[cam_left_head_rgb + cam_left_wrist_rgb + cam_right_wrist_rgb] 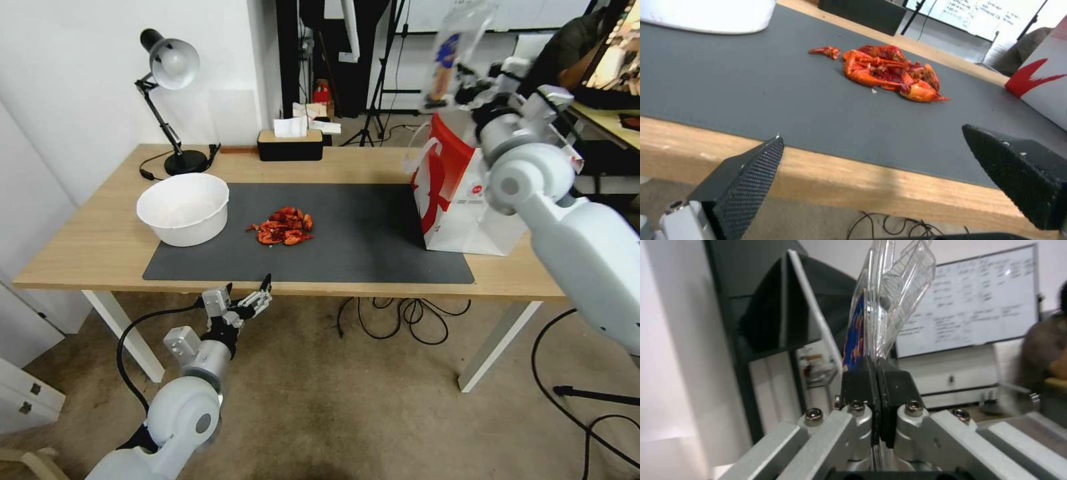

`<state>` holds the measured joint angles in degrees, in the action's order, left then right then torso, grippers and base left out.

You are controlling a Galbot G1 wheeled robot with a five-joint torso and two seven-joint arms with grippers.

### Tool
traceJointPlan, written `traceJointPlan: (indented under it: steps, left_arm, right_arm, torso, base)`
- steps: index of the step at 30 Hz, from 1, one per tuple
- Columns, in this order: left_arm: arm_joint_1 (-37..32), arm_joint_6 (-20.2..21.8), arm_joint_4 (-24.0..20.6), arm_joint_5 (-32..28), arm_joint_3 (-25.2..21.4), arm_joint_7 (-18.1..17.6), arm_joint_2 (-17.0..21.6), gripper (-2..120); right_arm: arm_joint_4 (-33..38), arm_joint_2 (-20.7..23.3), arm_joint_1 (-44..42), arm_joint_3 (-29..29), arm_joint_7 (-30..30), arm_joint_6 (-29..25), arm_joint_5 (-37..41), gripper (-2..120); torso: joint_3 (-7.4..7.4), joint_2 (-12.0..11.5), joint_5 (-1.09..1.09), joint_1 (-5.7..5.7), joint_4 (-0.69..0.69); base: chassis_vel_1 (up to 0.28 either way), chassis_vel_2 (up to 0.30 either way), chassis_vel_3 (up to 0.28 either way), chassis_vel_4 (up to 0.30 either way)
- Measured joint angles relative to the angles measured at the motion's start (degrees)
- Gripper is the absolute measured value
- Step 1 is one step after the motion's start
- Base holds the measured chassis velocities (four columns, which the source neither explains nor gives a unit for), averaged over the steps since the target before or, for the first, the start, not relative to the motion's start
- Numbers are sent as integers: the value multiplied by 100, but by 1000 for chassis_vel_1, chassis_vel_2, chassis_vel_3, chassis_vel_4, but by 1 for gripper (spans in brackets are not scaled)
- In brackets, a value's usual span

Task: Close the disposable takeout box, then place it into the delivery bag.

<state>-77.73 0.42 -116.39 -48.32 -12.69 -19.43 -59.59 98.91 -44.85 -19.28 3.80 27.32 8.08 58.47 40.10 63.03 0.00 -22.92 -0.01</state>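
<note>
My right gripper (pixel 448 99) is raised high over the delivery bag (pixel 460 200), shut on the disposable takeout box (pixel 457 50). The box is a clear plastic clamshell with a blue and orange label, held on edge. In the right wrist view the fingertips (pixel 862 376) pinch its rim, and the clear halves of the box (pixel 891 290) spread apart slightly at the far end. The bag is white with red sides and stands upright at the mat's right end. My left gripper (pixel 249 283) is open just in front of the table's front edge, and in the left wrist view the left gripper (pixel 872 131) has nothing between its fingers.
A pile of red crayfish (pixel 285 227) lies mid-mat on the grey mat (pixel 360 253). A round white bowl (pixel 183 207) stands at the mat's left end. A desk lamp (pixel 170 63) and a black tissue box (pixel 290 143) are at the table's back. Cables lie on the floor.
</note>
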Motion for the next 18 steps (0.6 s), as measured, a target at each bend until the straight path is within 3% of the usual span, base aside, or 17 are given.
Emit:
traceJointPlan:
  steps: [18]
  left_arm:
    - [184,-56,176,4,198,0,-64,100]
  right_arm:
    - [252,266,-1029,859,245,142,-198,0]
  torso:
    - [-1,0,1,1,2]
  base:
    - [0,0,0,0]
